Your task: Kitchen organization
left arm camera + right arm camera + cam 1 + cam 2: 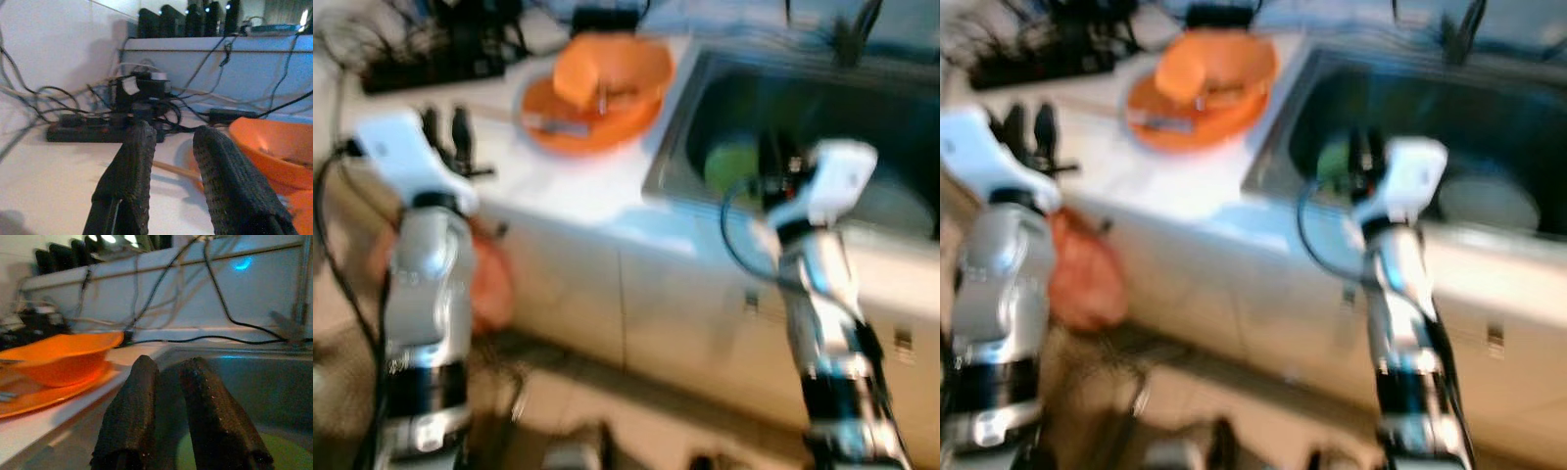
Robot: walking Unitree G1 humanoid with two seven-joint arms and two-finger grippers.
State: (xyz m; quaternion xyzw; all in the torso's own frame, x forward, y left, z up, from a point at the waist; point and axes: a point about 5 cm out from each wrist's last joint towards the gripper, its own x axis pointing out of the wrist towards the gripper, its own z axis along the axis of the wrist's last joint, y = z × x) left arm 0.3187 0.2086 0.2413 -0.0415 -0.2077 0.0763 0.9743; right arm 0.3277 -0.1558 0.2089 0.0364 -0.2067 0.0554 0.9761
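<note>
White counter (578,186) beside steel sink (901,108) | orange bowl (607,69) on orange plate (582,132) | my left gripper (168,147) slightly parted over counter | my right gripper (168,377) slightly parted above green dish (288,453) in sink

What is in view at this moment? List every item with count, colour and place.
Shallow orange plastic bowl: one, orange, on the orange plate.
Flat orange plate: one, orange, on the white counter beside the sink.
Metal sink basin: one, grey, right of the counter.
Round green dish: one, green, inside the sink.
Pale round dish: one, whitish, inside the sink.
Black power strip with cables: one, black, at the counter's back.
White countertop: one, white.
Left gripper: over the counter, fingers apart.
Right gripper: over the sink, narrow gap.
</note>
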